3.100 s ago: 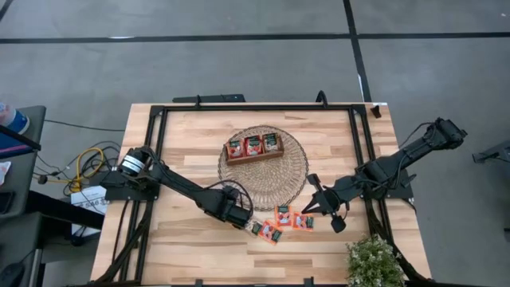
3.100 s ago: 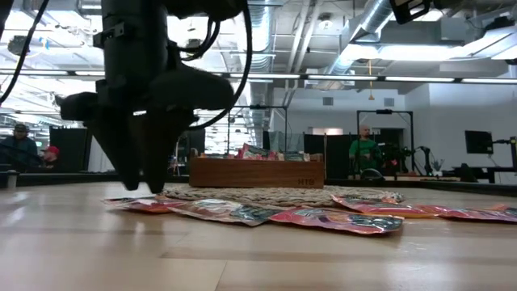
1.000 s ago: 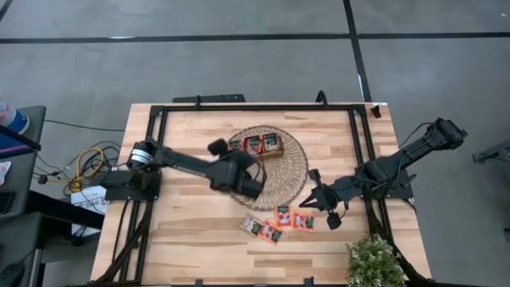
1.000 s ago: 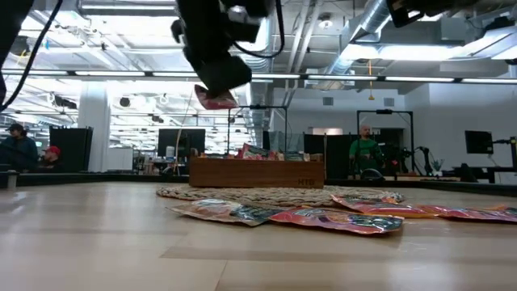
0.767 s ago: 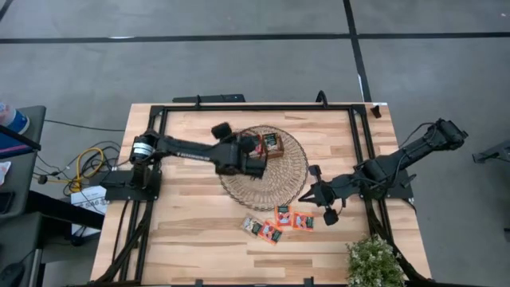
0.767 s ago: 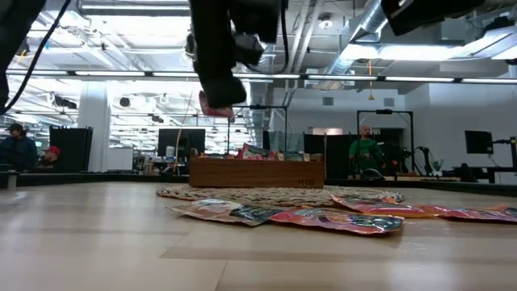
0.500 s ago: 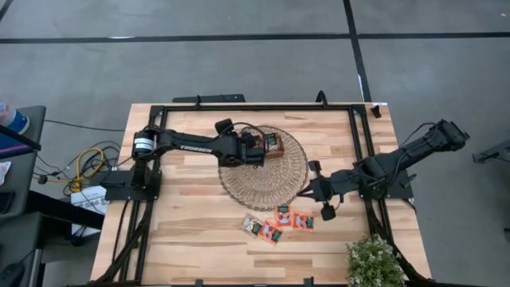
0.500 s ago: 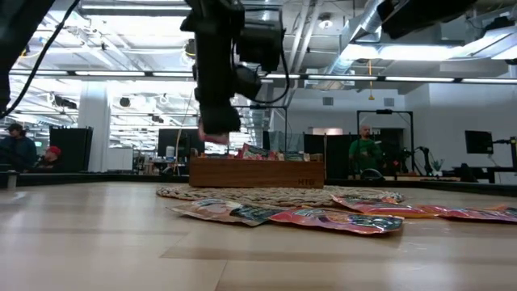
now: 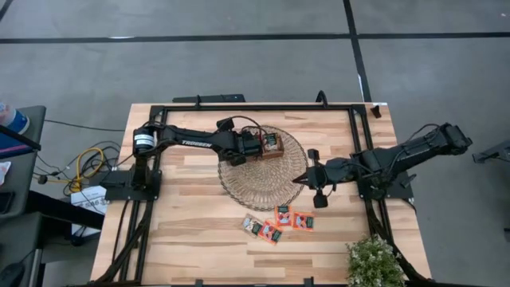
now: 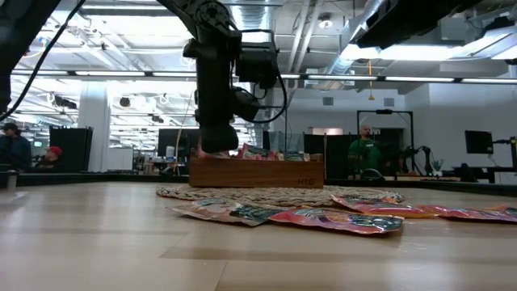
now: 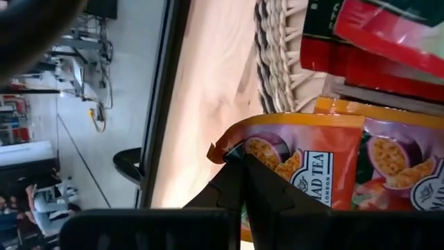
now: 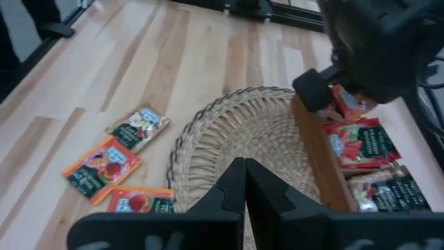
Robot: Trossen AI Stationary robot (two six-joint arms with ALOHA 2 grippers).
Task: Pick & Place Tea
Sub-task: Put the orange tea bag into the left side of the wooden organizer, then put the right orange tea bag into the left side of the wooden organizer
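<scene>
orange tea sachet (image 11: 305, 163) pinched in left hand (image 11: 244, 182) over wooden tray (image 9: 263, 154); right hand (image 12: 243, 182) pressed together.

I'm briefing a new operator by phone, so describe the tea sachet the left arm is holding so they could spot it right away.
Find the round woven mat mid-table, then the wooden tray on its far side. The left gripper is at the tray's left end, shut on the sachet, an orange packet with passion-fruit art. Unlike the loose sachets on the bare table, it is pinched between dark fingers.

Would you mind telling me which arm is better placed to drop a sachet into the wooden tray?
Left: its pincer grips a sachet over the tray's left end.
</scene>
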